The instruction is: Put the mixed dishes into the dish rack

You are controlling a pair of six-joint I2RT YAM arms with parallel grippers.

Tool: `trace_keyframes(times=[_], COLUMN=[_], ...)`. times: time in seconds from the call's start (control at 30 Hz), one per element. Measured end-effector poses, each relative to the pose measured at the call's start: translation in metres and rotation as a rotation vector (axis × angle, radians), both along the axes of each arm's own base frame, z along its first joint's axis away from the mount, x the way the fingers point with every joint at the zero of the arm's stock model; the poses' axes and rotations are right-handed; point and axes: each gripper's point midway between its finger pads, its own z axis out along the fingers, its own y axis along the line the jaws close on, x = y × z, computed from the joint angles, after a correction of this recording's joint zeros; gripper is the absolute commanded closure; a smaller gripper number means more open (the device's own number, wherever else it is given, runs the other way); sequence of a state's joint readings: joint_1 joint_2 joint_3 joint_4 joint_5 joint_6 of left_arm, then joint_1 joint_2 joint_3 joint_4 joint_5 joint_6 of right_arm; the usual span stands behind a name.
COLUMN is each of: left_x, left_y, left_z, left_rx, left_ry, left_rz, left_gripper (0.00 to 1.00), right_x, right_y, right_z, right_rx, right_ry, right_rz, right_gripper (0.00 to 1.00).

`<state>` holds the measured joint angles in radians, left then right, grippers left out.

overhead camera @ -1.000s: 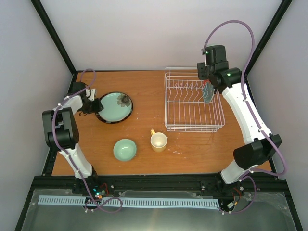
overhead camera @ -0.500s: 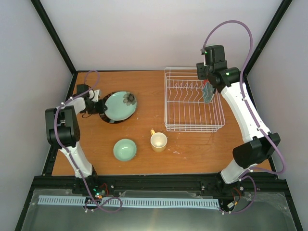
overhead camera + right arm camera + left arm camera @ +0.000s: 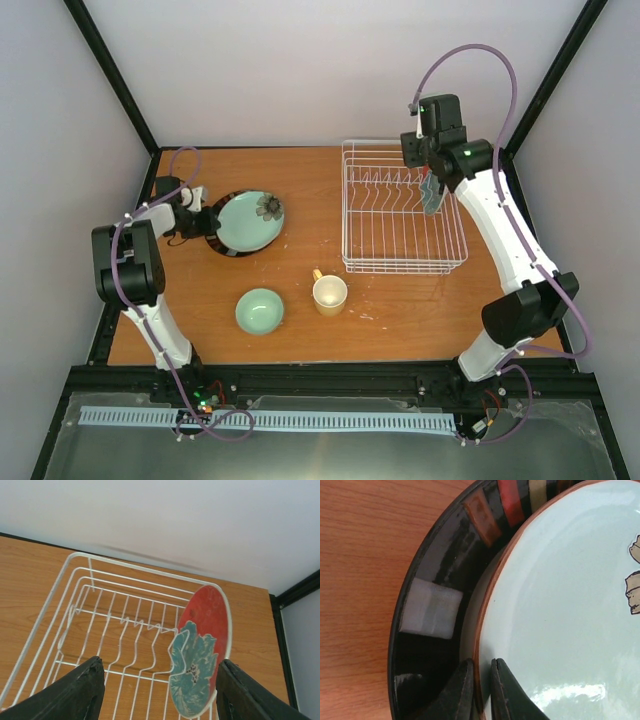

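Clamping the mint-green plate (image 3: 560,605) at its rim is your left gripper (image 3: 481,670); your right gripper (image 3: 159,672) stands spread, red plate (image 3: 205,630) racked ahead.

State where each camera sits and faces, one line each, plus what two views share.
Top external: above and behind the bases, looking down on the table; both arms show.
Left wrist: close over the rim of the mint-green plate, pinched by the left tool.
Right wrist: above the dish rack, facing the red plate; the open right tool shows.
Shared: top and right wrist both show the rack.
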<state>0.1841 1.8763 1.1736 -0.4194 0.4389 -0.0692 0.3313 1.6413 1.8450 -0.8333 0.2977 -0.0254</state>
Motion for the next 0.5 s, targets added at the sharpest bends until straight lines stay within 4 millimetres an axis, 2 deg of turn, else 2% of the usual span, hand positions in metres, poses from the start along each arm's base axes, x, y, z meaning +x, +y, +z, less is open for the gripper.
trace_keyframes(times=[0.13, 0.23, 0.37, 0.5], left_x=[-0.004, -0.006, -0.006, -0.003], left_y=[-0.001, -0.001, -0.002, -0.004], left_z=[0.002, 0.006, 0.020, 0.039], left_rx=[-0.005, -0.006, -0.010, -0.019], left_ry=[0.013, 0.028, 0.023, -0.012], left_rz=[0.003, 0.004, 0.001, -0.007], left_gripper=[0.99, 0.99, 0.99, 0.99], right_x=[-0.001, -0.004, -0.005, -0.007], right_y=[0.019, 0.043, 0.093, 0.158], right_z=[0.001, -0.001, -0.005, -0.021], right_rx=[0.030, 0.079, 0.169, 0.242], right_ry=[-0.002, 0.008, 0.041, 0.107], right_rz=[0.060, 0.145, 0.311, 0.494], right_gripper=[0.40, 0.41, 0.41, 0.41])
